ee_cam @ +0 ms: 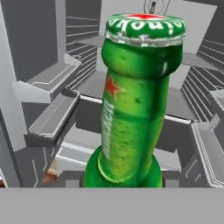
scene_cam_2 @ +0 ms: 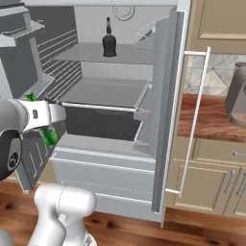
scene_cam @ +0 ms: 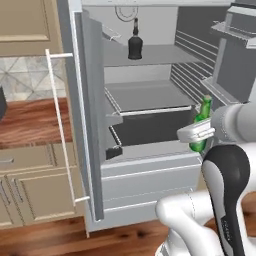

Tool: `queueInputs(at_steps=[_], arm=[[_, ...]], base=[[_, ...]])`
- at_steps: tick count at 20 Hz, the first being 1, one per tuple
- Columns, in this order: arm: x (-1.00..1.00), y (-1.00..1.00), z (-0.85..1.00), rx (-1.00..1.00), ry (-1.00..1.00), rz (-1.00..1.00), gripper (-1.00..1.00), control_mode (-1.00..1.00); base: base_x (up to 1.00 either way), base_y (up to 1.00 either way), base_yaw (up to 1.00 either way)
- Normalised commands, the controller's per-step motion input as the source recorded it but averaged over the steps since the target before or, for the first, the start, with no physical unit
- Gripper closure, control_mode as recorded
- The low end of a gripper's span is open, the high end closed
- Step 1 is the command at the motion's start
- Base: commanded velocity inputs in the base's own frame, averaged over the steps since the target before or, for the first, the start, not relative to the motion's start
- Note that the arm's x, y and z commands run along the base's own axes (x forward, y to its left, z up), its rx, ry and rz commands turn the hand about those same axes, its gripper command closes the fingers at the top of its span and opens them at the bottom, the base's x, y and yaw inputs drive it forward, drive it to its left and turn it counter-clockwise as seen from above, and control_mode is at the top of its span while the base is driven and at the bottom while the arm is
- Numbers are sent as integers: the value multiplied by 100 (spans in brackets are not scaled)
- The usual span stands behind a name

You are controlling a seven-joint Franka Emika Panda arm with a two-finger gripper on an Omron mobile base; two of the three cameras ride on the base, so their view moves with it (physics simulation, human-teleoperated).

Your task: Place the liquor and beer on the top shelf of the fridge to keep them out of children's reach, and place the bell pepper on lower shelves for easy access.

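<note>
The fridge (scene_cam: 90, 125) stands open. The squat black liquor (scene_cam: 135, 46) (scene_cam_2: 109, 44) stands upright on the top shelf (scene_cam: 165, 56) (scene_cam_2: 81, 52), toward the front. My gripper (scene_cam: 197, 132) (scene_cam_2: 48, 115) is shut on the slim green beer (scene_cam: 204, 107) (scene_cam_2: 49, 136), holding it in the air in front of the fridge's lower shelves (scene_cam: 150, 97) (scene_cam_2: 105, 93). In the hand view the beer (ee_cam: 135, 109) rises close up, cap toward the fridge interior. The bell pepper is out of view.
The fridge door with its long white handle (scene_cam: 60, 125) (scene_cam_2: 194, 120) stands open beside a wooden counter (scene_cam: 30, 120) (scene_cam_2: 211, 115). The other open door carries bins (scene_cam: 235, 30) (scene_cam_2: 19, 24) close to my arm. A dark appliance (scene_cam_2: 238, 96) sits on the counter.
</note>
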Motion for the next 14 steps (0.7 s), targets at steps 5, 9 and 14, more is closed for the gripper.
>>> queueInputs(at_steps=[5,9,14], arm=[[0,0,0,0,0,0,100,100],[0,0,0,0,0,0,100,100],[0,0,0,0,0,0,100,100]], base=[[57,2,-16],[61,2,-15],[63,17,-15]])
